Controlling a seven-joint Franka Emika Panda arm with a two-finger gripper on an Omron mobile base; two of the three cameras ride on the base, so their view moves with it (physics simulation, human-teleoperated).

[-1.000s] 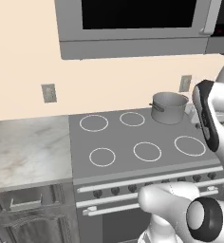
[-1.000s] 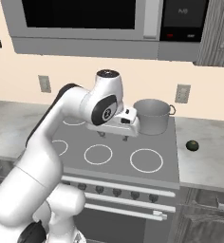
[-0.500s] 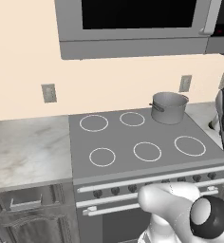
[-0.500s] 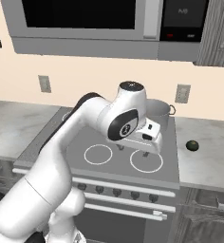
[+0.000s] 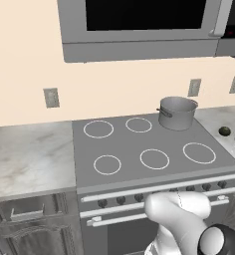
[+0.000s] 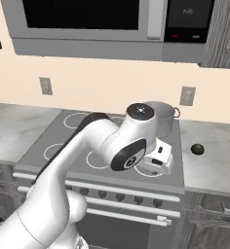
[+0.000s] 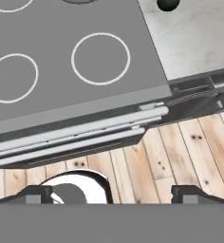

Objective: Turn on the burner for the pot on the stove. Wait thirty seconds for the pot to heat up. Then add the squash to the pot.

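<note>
Arm swung right, off the stove [image 5: 139, 149]
Gripper [image 7: 111, 192] held open — knobs [image 6: 121, 196] faced; pot [image 5: 176, 113] unheated, squash [image 6: 197, 149] untouched.

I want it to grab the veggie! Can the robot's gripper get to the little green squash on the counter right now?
Probably yes. The squash sits alone on the counter right of the stove, with nothing over it. The open gripper hangs over the stove's front edge, facing down.
</note>
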